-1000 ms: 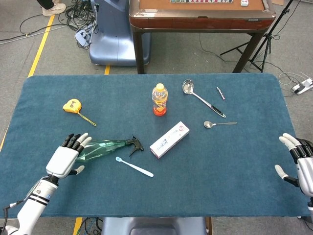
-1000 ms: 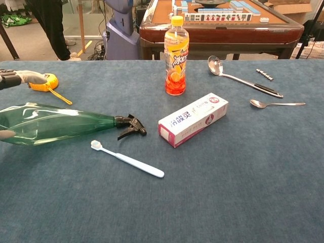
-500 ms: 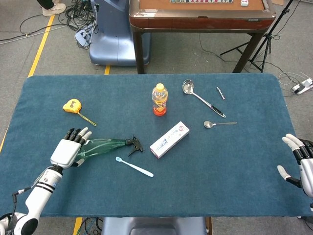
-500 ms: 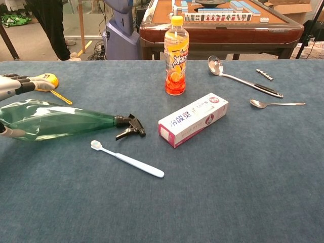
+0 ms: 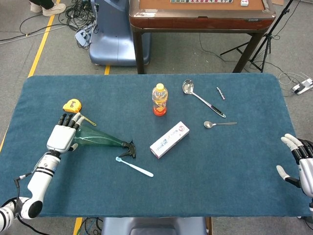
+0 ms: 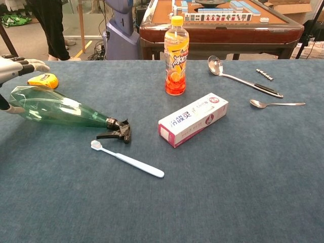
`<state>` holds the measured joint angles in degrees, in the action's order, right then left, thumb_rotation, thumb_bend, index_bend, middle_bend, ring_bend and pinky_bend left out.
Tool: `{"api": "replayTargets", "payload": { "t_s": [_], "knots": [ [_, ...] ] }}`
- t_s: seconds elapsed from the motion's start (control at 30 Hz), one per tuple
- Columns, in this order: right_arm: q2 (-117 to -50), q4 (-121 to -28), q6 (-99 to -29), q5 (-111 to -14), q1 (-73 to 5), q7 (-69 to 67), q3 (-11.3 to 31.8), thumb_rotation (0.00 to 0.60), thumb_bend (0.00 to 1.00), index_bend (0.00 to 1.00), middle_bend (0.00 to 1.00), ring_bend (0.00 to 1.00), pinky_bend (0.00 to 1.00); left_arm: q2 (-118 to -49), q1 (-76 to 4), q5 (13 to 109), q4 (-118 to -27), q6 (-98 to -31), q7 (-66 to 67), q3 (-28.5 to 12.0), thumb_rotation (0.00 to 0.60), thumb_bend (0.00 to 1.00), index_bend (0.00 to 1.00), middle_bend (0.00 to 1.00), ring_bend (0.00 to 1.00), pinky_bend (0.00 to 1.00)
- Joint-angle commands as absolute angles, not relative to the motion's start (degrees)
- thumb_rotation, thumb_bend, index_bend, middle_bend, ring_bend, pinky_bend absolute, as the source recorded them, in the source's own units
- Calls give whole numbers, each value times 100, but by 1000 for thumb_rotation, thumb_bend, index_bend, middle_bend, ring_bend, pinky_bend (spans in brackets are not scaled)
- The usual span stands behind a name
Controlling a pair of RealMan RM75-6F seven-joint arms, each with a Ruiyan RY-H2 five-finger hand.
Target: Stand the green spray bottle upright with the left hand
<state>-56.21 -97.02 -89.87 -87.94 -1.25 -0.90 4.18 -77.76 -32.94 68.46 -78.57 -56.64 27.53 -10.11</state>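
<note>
The green spray bottle (image 5: 98,139) (image 6: 58,109) is tilted, its wide base raised at the left and its black trigger nozzle (image 6: 116,131) down on the blue cloth. My left hand (image 5: 62,134) (image 6: 15,68) grips the bottle's base end, fingers over the top and thumb underneath. At the table's right edge my right hand (image 5: 299,161) hovers with fingers spread, holding nothing; the chest view does not show it.
A yellow tape measure (image 5: 72,105) lies just behind my left hand. A white toothbrush (image 5: 134,167) lies in front of the nozzle. A toothpaste box (image 5: 169,139), orange drink bottle (image 5: 159,99), ladle (image 5: 201,97) and spoon (image 5: 218,124) sit mid-table.
My left hand has moved the bottle's base back. The bottle has swung round, nozzle sliding left on the cloth. The right hand stayed put.
</note>
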Motion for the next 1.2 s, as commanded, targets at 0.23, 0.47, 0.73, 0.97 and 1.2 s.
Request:
{"api": "replayTargets", "payload": {
  "t_s": [0.23, 0.47, 0.73, 0.97, 1.2],
  "knots": [
    [-5631, -9674, -9000, -8777, -96, -124, 407, 600, 233, 178, 180, 136, 160, -7248, -3367, 6849, -9355, -5718, 3187, -847, 600, 244, 9, 11, 0, 0],
    [-5681, -9585, -8967, -8780, -91, -231, 384, 600, 233, 178, 180, 136, 160, -7481, -3634, 6675, -9760, -5678, 3560, -851, 600, 244, 65, 24, 0, 0],
    [-5711, -9522, -8942, -8813, -97, -308, 363, 600, 233, 178, 181, 136, 160, -7907, -4180, 5688, -9574, -5444, 4411, -975, 600, 244, 160, 132, 0, 0],
    [-5721, -9494, -8936, -8828, -99, -354, 357, 600, 233, 178, 181, 135, 160, -8270, -4795, 4430, -9481, -5433, 5448, -935, 600, 244, 176, 165, 0, 0],
    [-5713, -9454, -8950, -8807, -73, -401, 351, 600, 233, 178, 181, 136, 160, -8670, -5274, 3552, -9211, -5692, 5994, -902, 600, 244, 215, 210, 26, 0]
  ]
}}
